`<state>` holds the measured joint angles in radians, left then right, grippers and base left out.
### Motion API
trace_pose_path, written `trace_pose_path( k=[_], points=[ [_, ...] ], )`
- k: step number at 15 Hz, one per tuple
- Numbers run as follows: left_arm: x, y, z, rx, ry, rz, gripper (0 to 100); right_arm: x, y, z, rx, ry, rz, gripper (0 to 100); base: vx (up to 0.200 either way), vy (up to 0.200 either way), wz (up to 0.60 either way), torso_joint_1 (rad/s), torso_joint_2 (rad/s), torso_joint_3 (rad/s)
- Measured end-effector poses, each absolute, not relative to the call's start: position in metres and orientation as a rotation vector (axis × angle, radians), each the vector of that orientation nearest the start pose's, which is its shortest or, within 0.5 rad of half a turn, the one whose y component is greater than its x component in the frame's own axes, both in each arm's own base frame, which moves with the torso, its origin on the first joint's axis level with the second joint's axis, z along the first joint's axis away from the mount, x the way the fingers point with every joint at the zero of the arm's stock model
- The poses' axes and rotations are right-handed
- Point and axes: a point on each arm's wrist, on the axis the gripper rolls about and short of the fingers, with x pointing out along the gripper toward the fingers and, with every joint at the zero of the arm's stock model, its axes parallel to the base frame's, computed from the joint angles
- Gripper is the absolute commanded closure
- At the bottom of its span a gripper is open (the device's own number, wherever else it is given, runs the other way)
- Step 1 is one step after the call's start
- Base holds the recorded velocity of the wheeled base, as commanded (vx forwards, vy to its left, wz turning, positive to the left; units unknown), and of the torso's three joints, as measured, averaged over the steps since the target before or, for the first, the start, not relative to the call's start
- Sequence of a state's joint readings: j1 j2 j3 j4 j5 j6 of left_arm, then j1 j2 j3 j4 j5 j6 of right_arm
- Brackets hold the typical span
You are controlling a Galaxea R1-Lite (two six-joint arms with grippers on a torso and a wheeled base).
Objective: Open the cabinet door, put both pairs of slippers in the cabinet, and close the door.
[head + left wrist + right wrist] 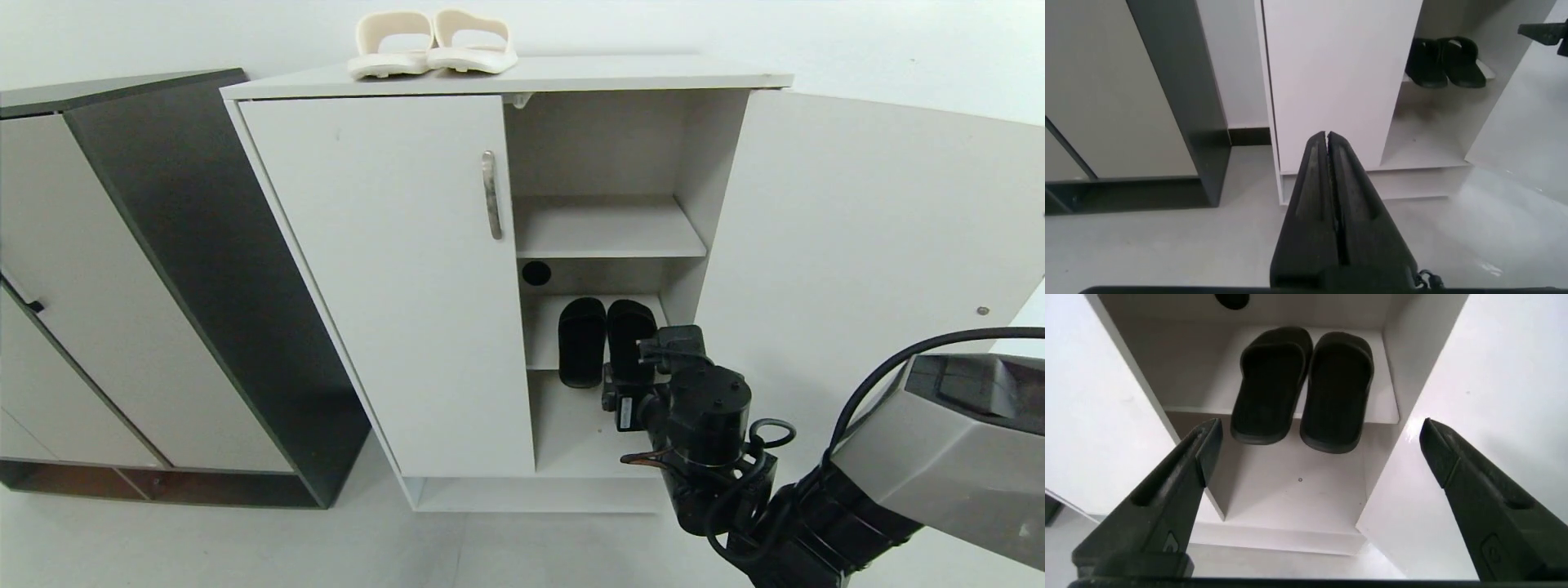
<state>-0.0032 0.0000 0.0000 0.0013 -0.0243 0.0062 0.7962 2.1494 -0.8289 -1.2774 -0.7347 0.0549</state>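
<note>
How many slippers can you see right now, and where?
4. Two black slippers sit side by side on the lower shelf of the open cabinet; two cream slippers lie on its top. The shut left door may hide more.

On the top of the white cabinet (620, 75), left of middle: cream slippers (433, 42), side by side and touching. On the lower shelf (540, 335) in the open right half, black slippers (604, 339) as a pair, near ends overhanging the edge. On the grey floor (245, 547), the white cabinet, with a dark cabinet (204, 269) just left.
</note>
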Motion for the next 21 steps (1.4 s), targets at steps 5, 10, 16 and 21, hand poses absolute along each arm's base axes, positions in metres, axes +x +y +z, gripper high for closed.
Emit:
trace_pose_path(
  k=[5,10,16,21],
  points=[
    [-0.023,0.000,0.075,0.003,0.000,-0.028,100,0.274,0.258,0.095,0.020,0.038,0.060,0,0.000,0.080,0.00,0.002,0.00,0.002],
    [-0.023,0.000,0.075,0.003,0.000,-0.031,100,0.273,0.256,0.093,0.013,0.045,0.061,0,0.000,0.200,0.00,0.008,0.00,0.006],
    [-0.023,-0.001,0.075,0.003,0.000,-0.029,100,0.271,0.250,0.091,-0.026,0.025,0.081,0,0.000,0.200,0.00,0.006,0.00,0.004],
    [-0.023,-0.001,0.075,0.003,0.000,-0.029,100,0.272,0.236,0.088,-0.080,0.002,0.094,0,0.000,0.200,0.00,0.003,0.00,0.004]
  ],
)
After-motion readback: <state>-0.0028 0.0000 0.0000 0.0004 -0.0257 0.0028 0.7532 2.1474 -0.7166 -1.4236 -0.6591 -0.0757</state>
